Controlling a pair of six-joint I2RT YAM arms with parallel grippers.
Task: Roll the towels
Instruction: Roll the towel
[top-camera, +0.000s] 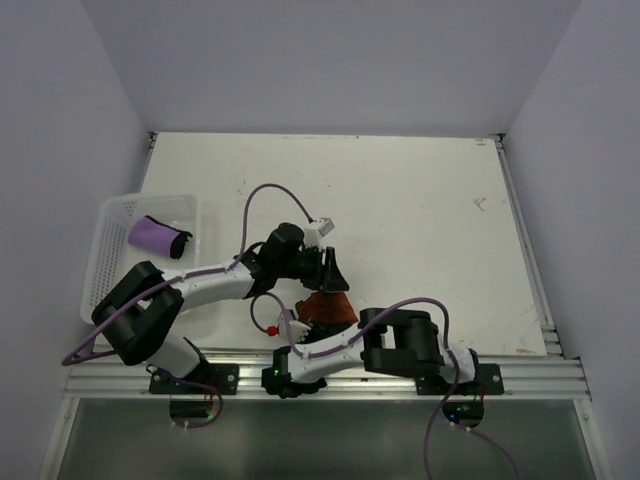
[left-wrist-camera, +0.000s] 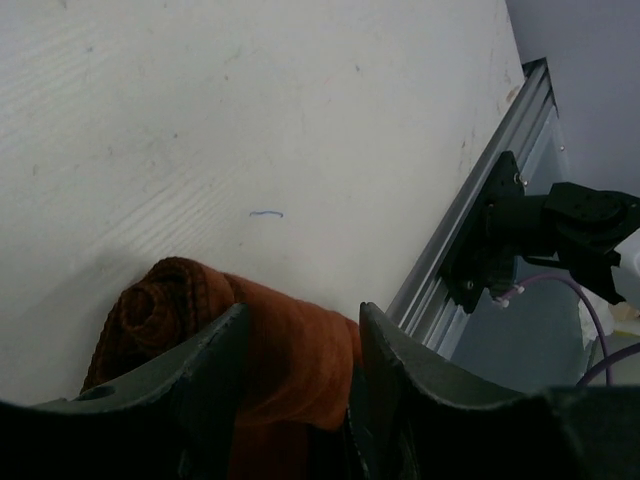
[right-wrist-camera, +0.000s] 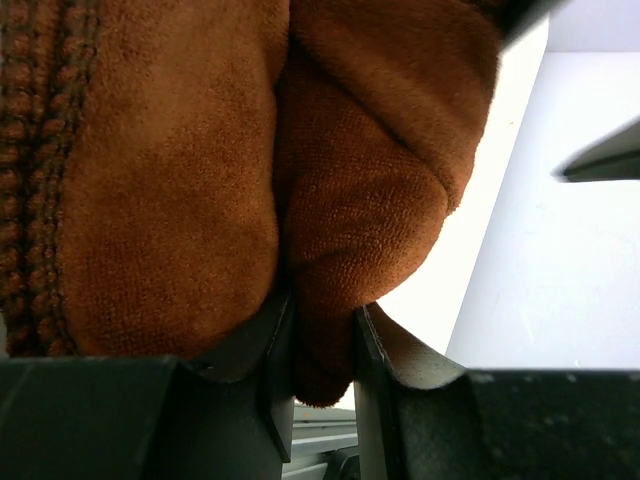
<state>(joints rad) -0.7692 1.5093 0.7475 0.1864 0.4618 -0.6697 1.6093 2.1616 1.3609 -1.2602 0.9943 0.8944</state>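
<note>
Right gripper (right-wrist-camera: 320, 322) pinches a fold of the rust-orange towel (top-camera: 331, 308) tight between its jaws. Left gripper (left-wrist-camera: 300, 322) hovers part open over the same towel beside its coiled end. The roll lies centre, by the table's near edge, its axis probably running left-right. The purple towel (top-camera: 157, 235) sits rolled in the basket (top-camera: 108, 262), far left.

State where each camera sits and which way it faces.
Top external: above, behind the bases, looking down on table, left arm, right arm, basket holding purple towel.
Left wrist: on its arm, looking past its jaws at orange towel and table.
Right wrist: close-up, its jaws pinching a fold of that towel.
Shared: the orange towel.
</note>
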